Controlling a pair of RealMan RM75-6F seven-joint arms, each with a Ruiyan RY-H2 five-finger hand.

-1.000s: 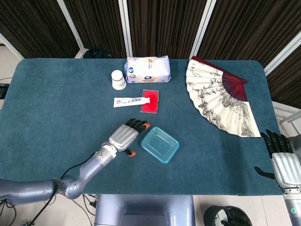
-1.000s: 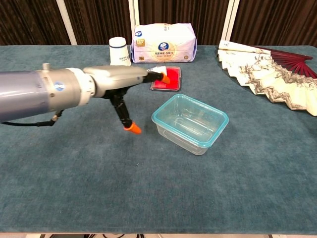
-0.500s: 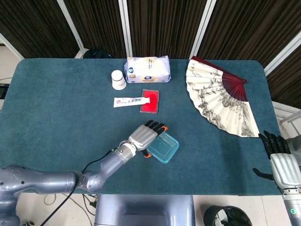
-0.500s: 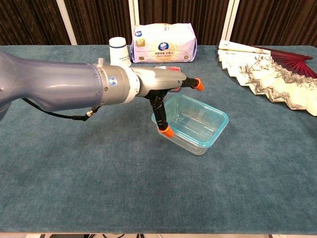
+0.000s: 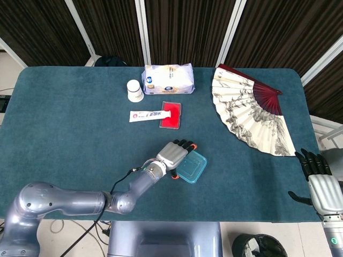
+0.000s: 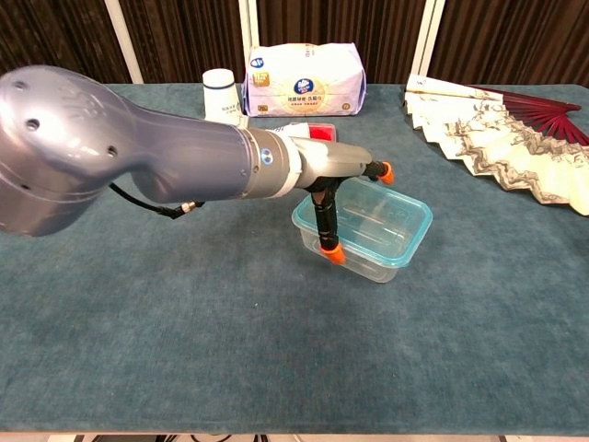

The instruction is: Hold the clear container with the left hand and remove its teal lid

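Left hand over the container, grip not confirmed; slide and lid-shift risks noted.

My left hand (image 6: pixel 345 180) sits over the near-left part of the container (image 6: pixel 386 244), which stands near the middle of the table (image 5: pixel 64 118), teal lid (image 5: pixel 194 167) on top. My fingers (image 5: pixel 185 144) are spread across the lid, and one orange-tipped digit (image 6: pixel 331 250) hangs down against the near wall. Whether anything is actually clamped, I cannot tell. In my judgement, the container is light and may skate across the cloth if I press sideways before closing. Fingers lying on the lid could also pin it down, blocking its removal. My right hand (image 5: pixel 321 184) hangs off the table's right edge, well apart, fingers extended and holding nothing; it has a long reach to make, and a loose left hold could let the container tip when the lid is pulled.
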